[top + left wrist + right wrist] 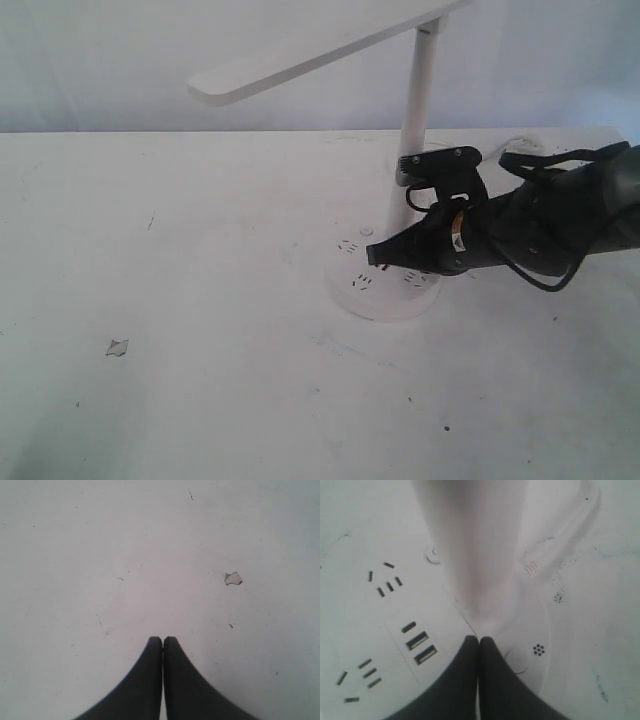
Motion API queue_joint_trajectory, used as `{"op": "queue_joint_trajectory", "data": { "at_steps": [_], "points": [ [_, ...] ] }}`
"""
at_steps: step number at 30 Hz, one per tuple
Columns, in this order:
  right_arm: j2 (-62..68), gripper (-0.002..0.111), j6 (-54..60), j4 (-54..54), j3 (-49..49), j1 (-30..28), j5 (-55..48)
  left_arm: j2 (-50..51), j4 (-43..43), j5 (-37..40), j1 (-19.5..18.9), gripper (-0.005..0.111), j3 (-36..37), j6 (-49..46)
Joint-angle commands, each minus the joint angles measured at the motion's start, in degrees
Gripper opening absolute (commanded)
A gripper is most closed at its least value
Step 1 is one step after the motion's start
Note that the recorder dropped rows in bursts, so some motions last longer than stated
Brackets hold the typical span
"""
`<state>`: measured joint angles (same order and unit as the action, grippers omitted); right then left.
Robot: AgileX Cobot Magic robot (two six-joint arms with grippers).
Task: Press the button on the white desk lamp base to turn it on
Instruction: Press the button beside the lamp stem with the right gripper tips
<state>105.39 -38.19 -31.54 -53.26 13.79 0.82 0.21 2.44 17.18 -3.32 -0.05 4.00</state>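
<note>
Two grippers are in view, each with its jaws pressed together and holding nothing.

Exterior view. The white desk lamp (pixel 412 110) stands on the table (pixel 200 300), with the base (pixel 368 297) just off the picture's centre toward 4 o'clock. The pole (pixel 420 70) rises from the base's 12 o'clock side and leans slightly toward 1 o'clock. The head (pixel 310 55) has its long axis running from 2 o'clock to between 8 and 9 o'clock, and its free end points to the latter. The right gripper (pixel 372 256) enters from 3 o'clock with its tip over the base's top; contact cannot be confirmed. Hazard: the wrist assembly sits close to the pole, so further travel toward 9 o'clock could knock the lamp or slide the base.

Left wrist view. The left gripper (pixel 162 641) hangs over bare table, near a small scrap (pixel 233 578), well apart from the lamp.

Right wrist view. The closed tips are at the pole's foot, between the USB ports (pixel 420 642) and a round outline (pixel 516 662), probably a button. A second round button (pixel 434 555) lies beside the pole, near the outlet slots (pixel 385 577). Hazard: which button switches the light cannot be told, and a descent from here may land on plain casing beside the outline
</note>
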Motion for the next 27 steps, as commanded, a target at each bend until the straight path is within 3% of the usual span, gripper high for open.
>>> {"op": "queue_joint_trajectory", "data": {
  "at_steps": [1, 23, 27],
  "points": [
    [0.07, 0.0, 0.5, 0.06, -0.96, -1.76, -3.6, -0.21, -0.43, 0.25, 0.01, 0.0, 0.05, 0.06],
    [6.03, 0.0, 2.43, -0.17, -0.96, -1.95, -1.84, -0.21, -0.43, 0.25, 0.01, 0.0, 0.05, 0.06],
    [3.62, 0.0, 3.99, -0.45, -0.96, -1.95, 3.66, -0.21, -0.43, 0.25, 0.01, 0.0, 0.05, 0.06]
  ]
}}
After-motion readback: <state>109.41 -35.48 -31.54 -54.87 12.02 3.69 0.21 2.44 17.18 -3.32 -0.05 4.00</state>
